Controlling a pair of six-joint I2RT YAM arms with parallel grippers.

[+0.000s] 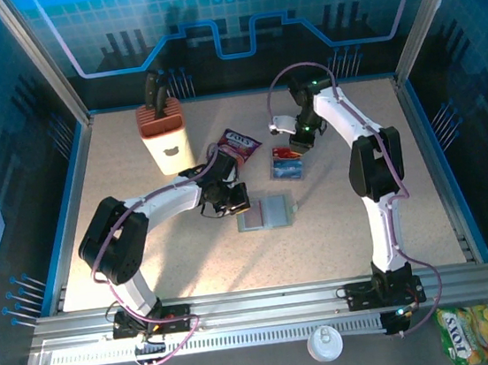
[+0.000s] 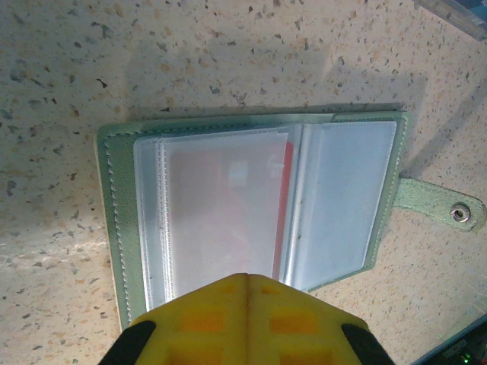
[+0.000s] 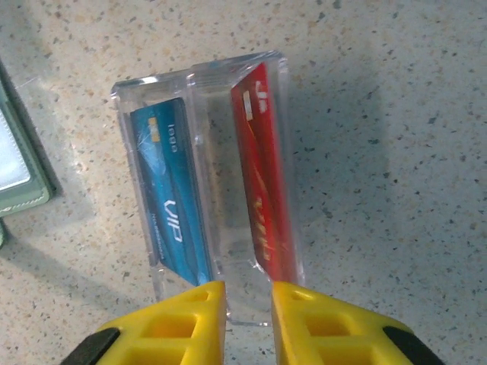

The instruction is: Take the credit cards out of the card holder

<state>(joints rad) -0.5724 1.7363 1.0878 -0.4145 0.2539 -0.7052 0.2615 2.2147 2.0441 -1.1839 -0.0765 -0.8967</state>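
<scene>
Mid bench [image 1: 191,256], card holder [image 1: 266,213] lies open, sleeved card [image 2: 287,190] showing red edge. Left end effector [image 2: 247,283] pressed together over holder's edge. I see right end effector [image 3: 249,296] narrowly apart above clear tray [image 3: 202,76]. Blue card [image 3: 171,198] reads "VIP". Red card [image 3: 262,175] lettering unreadable.
</scene>
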